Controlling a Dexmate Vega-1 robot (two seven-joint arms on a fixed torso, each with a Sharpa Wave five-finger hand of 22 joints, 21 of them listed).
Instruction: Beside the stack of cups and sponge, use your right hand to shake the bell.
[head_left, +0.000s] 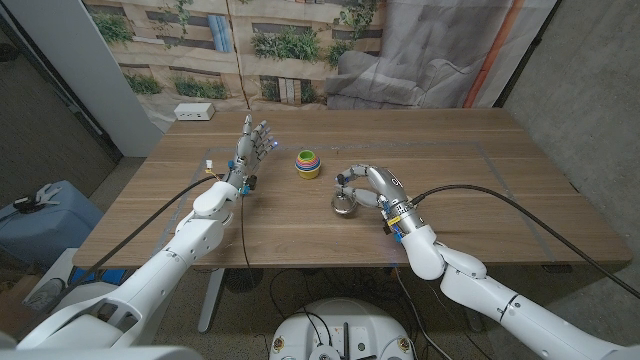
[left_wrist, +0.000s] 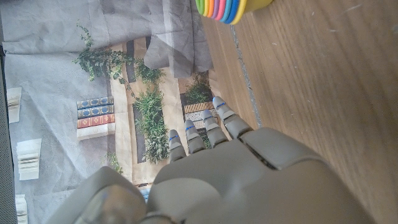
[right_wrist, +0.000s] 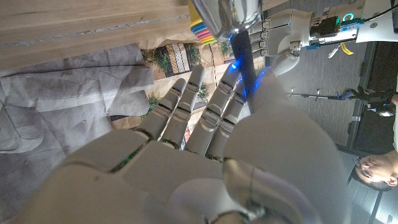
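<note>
Wood-grain table (head_left: 480, 190): right hand (head_left: 372, 186) grips the shiny metal bell (head_left: 347, 205) by its dark handle; ringed rainbow cups (head_left: 308, 163) beyond; left hand (head_left: 250, 145) open.

Bell (head_left: 347, 204) half behind right robot hand (head_left: 366, 187)

Even soft light, faint shadows, near hands blurred

Wooden table (head_left: 480, 170), brown plank top, pale outline marked across its surface. White power strip (head_left: 194, 112) on far left corner. Printed backdrop of greenery and wooden fencing (head_left: 250, 40) hangs behind far edge; grey sheet (head_left: 420, 60) draped at far right. Blue bag (head_left: 40, 220) on floor, left of table.
</note>
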